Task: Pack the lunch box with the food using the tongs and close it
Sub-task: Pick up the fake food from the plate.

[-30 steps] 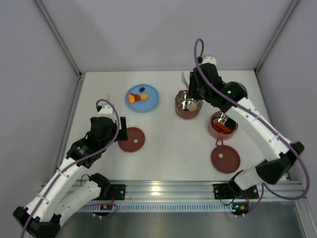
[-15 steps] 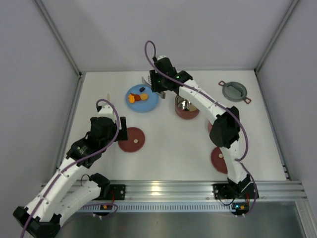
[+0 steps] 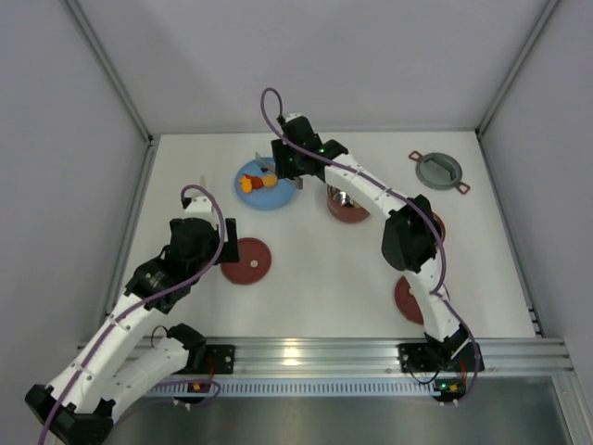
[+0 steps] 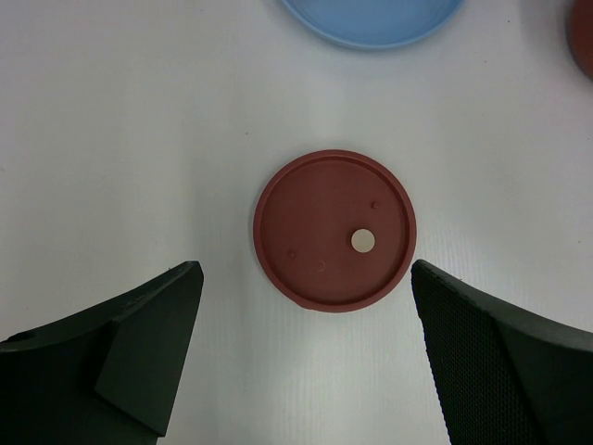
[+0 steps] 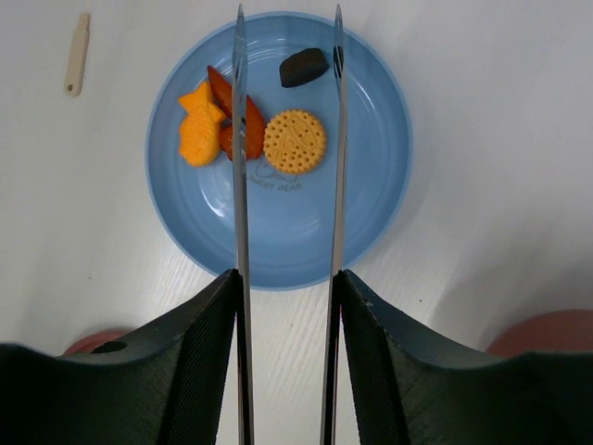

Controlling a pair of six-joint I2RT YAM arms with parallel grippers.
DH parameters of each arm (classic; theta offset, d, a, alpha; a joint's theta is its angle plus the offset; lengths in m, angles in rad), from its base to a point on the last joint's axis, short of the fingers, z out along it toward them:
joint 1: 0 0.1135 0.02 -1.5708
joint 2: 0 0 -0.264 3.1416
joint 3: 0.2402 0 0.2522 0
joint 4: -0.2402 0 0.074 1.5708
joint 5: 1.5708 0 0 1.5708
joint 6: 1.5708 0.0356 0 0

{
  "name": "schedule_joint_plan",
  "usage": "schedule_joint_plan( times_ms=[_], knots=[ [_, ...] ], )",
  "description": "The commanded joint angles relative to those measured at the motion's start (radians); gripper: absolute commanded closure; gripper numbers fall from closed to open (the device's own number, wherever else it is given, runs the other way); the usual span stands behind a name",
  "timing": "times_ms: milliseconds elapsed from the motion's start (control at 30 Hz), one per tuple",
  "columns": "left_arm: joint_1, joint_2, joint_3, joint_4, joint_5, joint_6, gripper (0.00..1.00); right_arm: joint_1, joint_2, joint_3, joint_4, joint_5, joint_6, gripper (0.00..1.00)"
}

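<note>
My right gripper (image 5: 287, 278) is shut on the tongs (image 5: 240, 185), whose two silver arms stand apart over the light-blue plate (image 5: 371, 204). On that plate lies the food: an orange fish shape (image 5: 202, 134), red-brown pieces (image 5: 252, 125), a round cracker (image 5: 295, 141) and a black piece (image 5: 304, 67) between the tong tips. A dark-red bowl (image 3: 349, 202) of the lunch box stands right of the plate (image 3: 283, 193). My left gripper (image 4: 304, 273) hangs open above a flat dark-red lid (image 4: 315, 204).
A grey two-eared cover (image 3: 438, 171) lies at the back right. A second lid (image 3: 403, 297) and a second bowl (image 3: 435, 224) are partly hidden under the right arm. A small cream stick (image 5: 77, 54) lies left of the plate.
The right arm has swung left with the tongs, from over the bowl to over the blue plate, uncovering the grey cover. The left arm has not moved.
</note>
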Motion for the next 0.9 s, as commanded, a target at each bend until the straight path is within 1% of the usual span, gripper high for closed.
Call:
schedule_joint_plan(
  times_ms=[0, 100, 533, 767, 867],
  knots=[
    [-0.005, -0.002, 0.009, 0.015, -0.014, 0.008, 0.01, 0.013, 0.026, 0.047, 0.088, 0.004, -0.023, 0.53],
    [-0.003, 0.000, 0.009, 0.013, -0.016, 0.009, 0.01, 0.013, 0.060, 0.080, 0.074, 0.007, -0.022, 0.52],
    [-0.005, 0.000, 0.009, 0.013, -0.016, 0.008, 0.01, 0.017, 0.117, 0.092, 0.084, 0.029, -0.014, 0.52],
    [-0.005, 0.000, 0.009, 0.015, -0.016, 0.008, 0.01, 0.030, 0.123, 0.101, 0.077, 0.045, -0.038, 0.53],
    [-0.005, 0.000, 0.009, 0.012, -0.017, 0.009, 0.01, 0.048, 0.127, 0.118, 0.071, 0.081, -0.064, 0.53]
  ],
)
